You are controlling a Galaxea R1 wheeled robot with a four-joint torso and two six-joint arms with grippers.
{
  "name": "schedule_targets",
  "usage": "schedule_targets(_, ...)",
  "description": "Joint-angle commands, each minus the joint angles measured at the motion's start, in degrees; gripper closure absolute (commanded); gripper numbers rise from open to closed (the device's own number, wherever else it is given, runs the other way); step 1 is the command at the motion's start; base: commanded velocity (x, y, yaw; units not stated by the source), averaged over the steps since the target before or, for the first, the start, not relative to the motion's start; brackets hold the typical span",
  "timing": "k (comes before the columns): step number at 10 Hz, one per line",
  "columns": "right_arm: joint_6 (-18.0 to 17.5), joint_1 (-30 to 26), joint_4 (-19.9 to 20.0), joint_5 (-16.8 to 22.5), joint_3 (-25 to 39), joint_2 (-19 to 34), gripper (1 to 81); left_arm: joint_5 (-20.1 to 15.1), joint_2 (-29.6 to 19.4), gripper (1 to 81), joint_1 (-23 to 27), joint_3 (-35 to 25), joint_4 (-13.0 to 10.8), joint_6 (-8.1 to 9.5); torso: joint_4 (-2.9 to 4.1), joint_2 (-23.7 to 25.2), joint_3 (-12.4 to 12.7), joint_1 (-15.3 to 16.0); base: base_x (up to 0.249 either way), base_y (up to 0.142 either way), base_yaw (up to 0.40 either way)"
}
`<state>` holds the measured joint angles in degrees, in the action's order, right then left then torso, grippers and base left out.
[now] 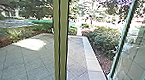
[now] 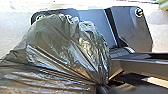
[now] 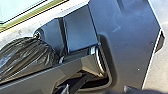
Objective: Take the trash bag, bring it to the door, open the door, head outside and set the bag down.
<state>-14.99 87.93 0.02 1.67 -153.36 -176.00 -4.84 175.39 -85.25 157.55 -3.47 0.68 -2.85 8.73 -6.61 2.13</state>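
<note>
And here we are at the doorway, with the door (image 1: pixel 114 57) standing open on the right, its glass leaf angled outward, and the paved yard (image 1: pixel 39 63) laid out beyond! The trash bag (image 2: pixel 62 47) is up against the robot's base (image 2: pixel 132 27), the plastic bunched and drawn to a tight neck, and by the look of those folds the left gripper (image 2: pixel 103 87) has that neck pinched. The right gripper? I can't tell how it's set. Whether the bag's bottom touches the floor, I can't tell either. Now, the danger: that upright post (image 1: pixel 60 42) is near and close to the middle of the path, so a straight run could clip the base or an arm on it. Cut too far right instead and it's the door's edge that catches an elbow. The bag bulges out, too; squeezed against the frame, thin plastic could snag and split, or be tugged out of the grip. If it sags low, the base could ride onto it. And should the leaf swing back mid-passage, it could trap bag or arm. Outside, veering right risks the pale border (image 1: pixel 95 66) and the planting bed (image 1: pixel 104 61).
</note>
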Motion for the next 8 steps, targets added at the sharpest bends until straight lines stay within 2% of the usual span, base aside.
schedule_targets(1, 0.23, -2.89, -0.38, 3.34, 0.53, -0.52, 1.0, -3.25, 0.32, 81.1, 3.37, -0.22, -0.66, -0.24, 0.0, 0.0, 0.0, 0.0, 0.0, -0.128, 0.0)
schedule_targets(8, 0.32, -2.71, -0.38, 3.34, 0.53, -0.7, 1.0, -3.25, 0.41, 81.1, 3.37, -0.22, -0.57, -0.24, 0.0, 0.0, 0.0, 0.0, 0.0, -0.129, 0.0)
